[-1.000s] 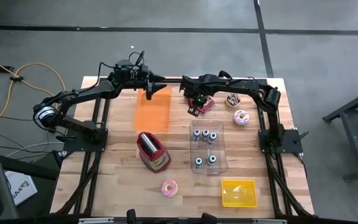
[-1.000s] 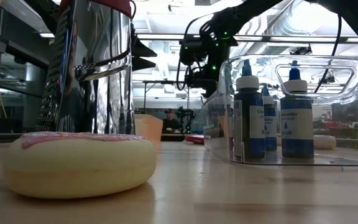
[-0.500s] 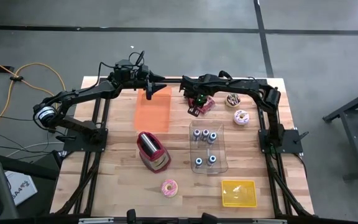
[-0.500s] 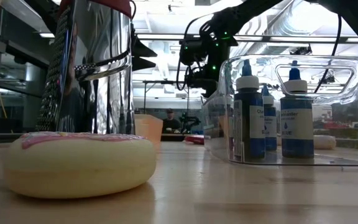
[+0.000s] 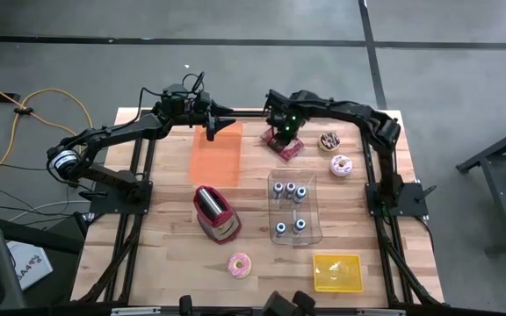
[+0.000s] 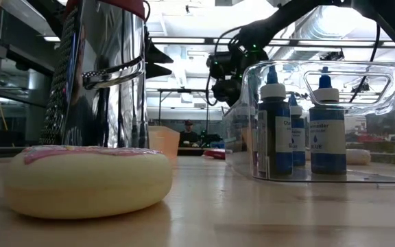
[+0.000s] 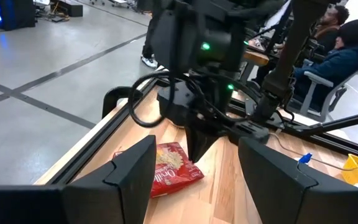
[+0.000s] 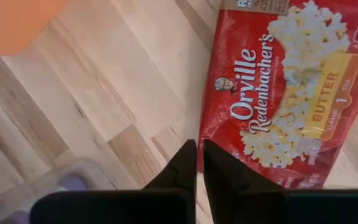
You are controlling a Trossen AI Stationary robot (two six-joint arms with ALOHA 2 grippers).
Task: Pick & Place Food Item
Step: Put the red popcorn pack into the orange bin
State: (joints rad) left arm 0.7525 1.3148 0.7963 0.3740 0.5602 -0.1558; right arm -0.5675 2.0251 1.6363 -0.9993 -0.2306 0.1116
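Popcorn bag (image 8: 291, 93), flat on the worktop (image 5: 165, 228) beside the closed, empty right jaws (image 8: 196, 163), is judged light, crinkly and slippery; an edge pinch is advised. Left jaws (image 7: 194, 180) are held wide, empty.

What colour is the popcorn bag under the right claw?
Red, with a yellow band and white popcorn print. The popcorn bag shows best in the right wrist view.

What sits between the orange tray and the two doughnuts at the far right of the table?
In the high view, the red popcorn bag lies between the orange tray and the doughnuts, with the right gripper shut above it.
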